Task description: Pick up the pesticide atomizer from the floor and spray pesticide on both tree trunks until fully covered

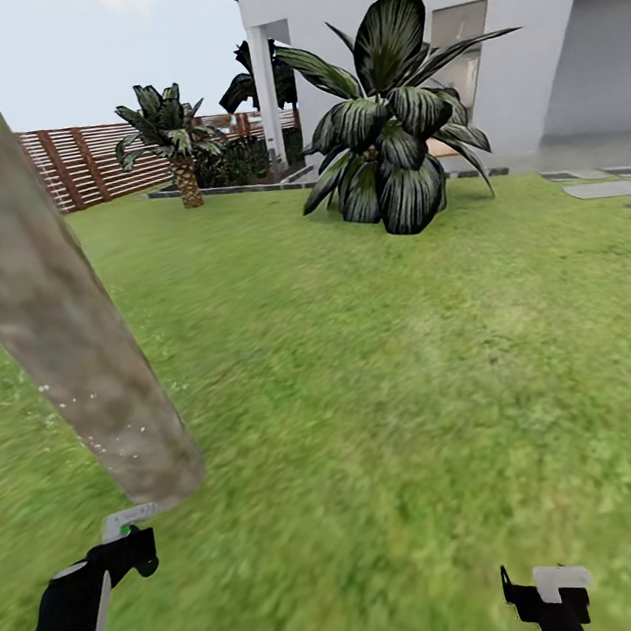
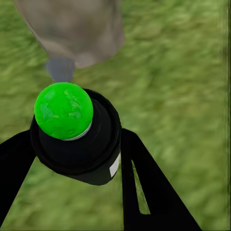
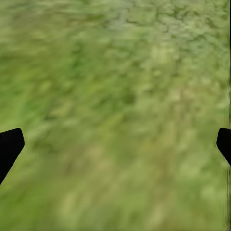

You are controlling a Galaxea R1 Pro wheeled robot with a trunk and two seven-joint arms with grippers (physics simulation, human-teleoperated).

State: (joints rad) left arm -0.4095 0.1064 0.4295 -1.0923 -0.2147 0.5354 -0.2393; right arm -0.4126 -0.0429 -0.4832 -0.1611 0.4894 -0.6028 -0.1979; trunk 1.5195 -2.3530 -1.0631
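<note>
Trunk [image 1: 45, 295] cut off above; atomizer [image 2: 77, 132] largely hidden.
Atomizer clenched in left end effector [image 2: 72, 159] near trunk base; right end effector [image 3: 115, 144] released over lawn [image 1: 384, 366]; palm [image 1: 388, 123] behind.

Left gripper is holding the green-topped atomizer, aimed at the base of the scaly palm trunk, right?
Not quite. The left gripper does hold the atomizer, but it points at the smooth grey-tan tree trunk, as the head view shows. The scaly palm stands far off by the fence.
</note>
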